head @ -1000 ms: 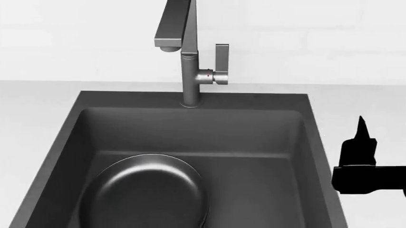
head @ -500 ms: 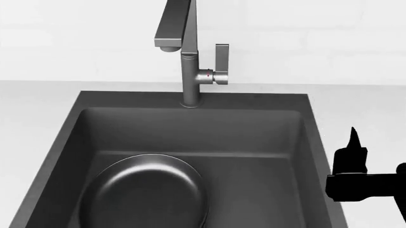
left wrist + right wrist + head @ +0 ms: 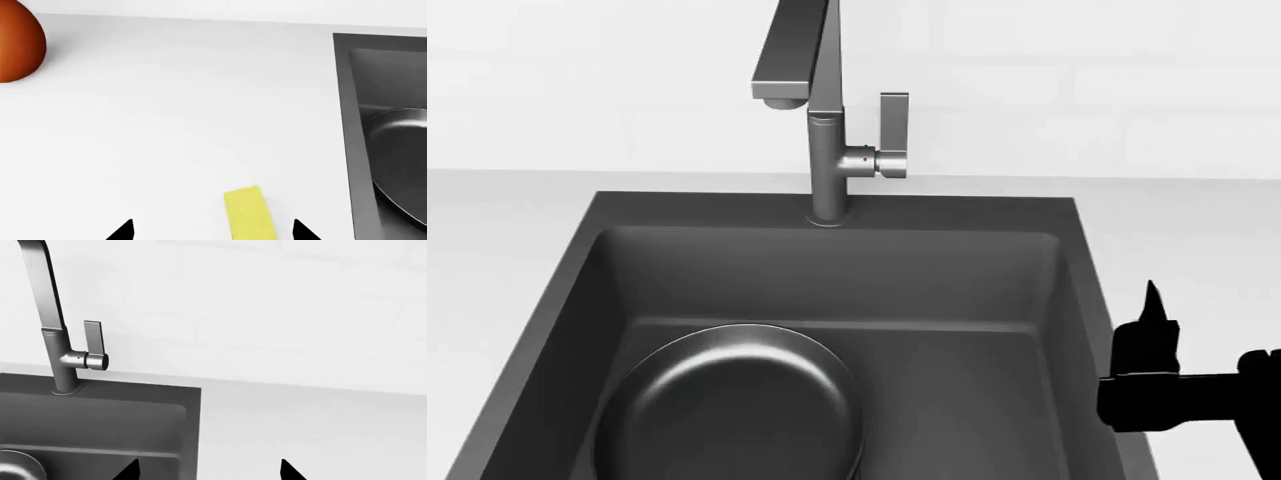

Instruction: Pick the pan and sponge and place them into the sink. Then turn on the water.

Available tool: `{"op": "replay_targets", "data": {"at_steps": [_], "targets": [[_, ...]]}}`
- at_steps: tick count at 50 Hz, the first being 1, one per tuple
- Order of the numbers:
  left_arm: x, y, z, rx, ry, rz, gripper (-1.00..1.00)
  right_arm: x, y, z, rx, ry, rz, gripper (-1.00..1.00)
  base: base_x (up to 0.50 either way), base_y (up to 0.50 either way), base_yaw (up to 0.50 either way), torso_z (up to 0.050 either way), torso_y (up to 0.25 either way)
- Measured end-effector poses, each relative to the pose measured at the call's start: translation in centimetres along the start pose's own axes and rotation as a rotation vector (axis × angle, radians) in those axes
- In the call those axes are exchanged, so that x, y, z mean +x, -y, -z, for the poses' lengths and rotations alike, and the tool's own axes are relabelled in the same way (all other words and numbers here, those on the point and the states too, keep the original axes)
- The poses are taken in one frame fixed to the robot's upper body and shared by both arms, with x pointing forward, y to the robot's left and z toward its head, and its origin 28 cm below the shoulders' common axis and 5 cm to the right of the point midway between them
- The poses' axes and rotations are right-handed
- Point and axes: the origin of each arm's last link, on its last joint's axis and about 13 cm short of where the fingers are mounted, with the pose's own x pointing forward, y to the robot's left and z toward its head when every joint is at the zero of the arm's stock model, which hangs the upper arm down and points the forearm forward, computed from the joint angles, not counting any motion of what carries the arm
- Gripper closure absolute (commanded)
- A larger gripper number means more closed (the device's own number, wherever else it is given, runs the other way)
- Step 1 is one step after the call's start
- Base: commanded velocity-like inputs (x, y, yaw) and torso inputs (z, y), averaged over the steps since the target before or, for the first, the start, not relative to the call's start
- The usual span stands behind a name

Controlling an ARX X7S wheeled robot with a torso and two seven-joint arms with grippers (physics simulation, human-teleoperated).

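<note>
A: Left wrist view first: the sponge lies on the white counter between the two fingertips of the left gripper, which stands wide and empty. It sits closer to the fingertip on the sink's side than to the other.

B: And its long axis?

A: It runs roughly away from the camera, so the fingers would close across the short width. The sink edge is just beyond that side, and the pan already lies inside the basin.

B: Then the left arm is the nearer one for the sponge, I'd judge. The right?

A: In the head view the right gripper hangs over the sink's right rim, empty; in its own wrist view the tips stand well apart. Farther back, the faucet rises at the back edge with its lever upright. No water runs.

B: Any writing?

A: None legible; only a small red mark by the lever. An orange rounded thing sits at the counter's far corner
</note>
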Motion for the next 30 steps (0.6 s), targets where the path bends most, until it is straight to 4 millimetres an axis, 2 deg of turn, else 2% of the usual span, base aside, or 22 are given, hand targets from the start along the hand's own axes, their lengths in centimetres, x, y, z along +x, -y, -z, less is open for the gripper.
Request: {"op": "replay_targets", "data": {"at_steps": [30], "targets": [[5.2, 3.7, 1.7, 0.006, -0.054, 0.002, -1.0, 0.2, 0.0, 1.4, 0.008, -0.003, 0.016, -1.0, 0.0, 0.0, 0.0, 0.0, 0.0]]}}
